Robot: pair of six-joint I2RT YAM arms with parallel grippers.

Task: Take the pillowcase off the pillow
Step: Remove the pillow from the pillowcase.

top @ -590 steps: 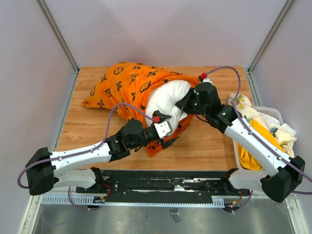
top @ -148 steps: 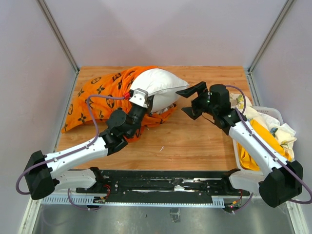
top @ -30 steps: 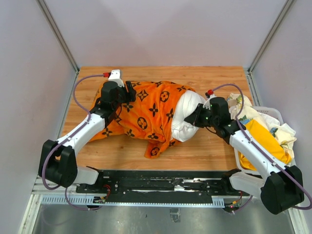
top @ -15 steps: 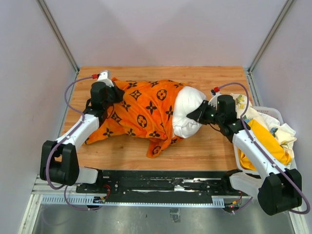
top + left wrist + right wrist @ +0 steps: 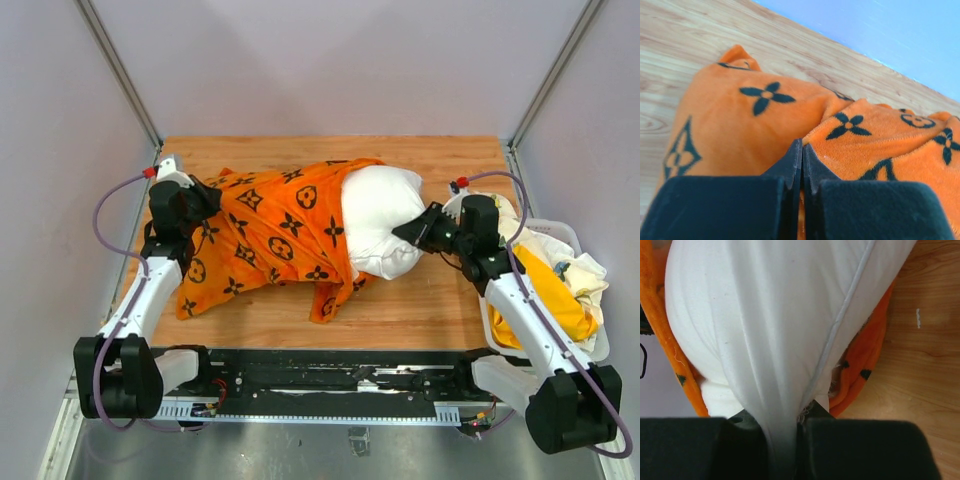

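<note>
1. The pillowcase [image 5: 270, 235] is bright orange with black four-petal flowers, pointed stars and ringed marks. The ringed marks are too small to read as letters.
2. In the left wrist view its cloth looks plush and slightly fuzzy, lying in soft rounded folds.
3. It lies rumpled across the left and middle of the wooden tabletop [image 5: 430, 300], covering the left part of the pillow [image 5: 380, 215].
4. The pillow is plain white, smooth and puffy. Its bare rounded end bulges out of the case's right-hand opening, and a thin piped seam [image 5: 840, 320] runs down it.
5. The left end effector [image 5: 801, 150] is clenched on a fold of the pillowcase near its far left end.
6. The right end effector [image 5: 780, 417] is clamped on a pinch of white pillow fabric at the exposed end.
7. A white bin [image 5: 600, 345] at the right edge holds crumpled yellow and white cloths [image 5: 545, 285].
</note>
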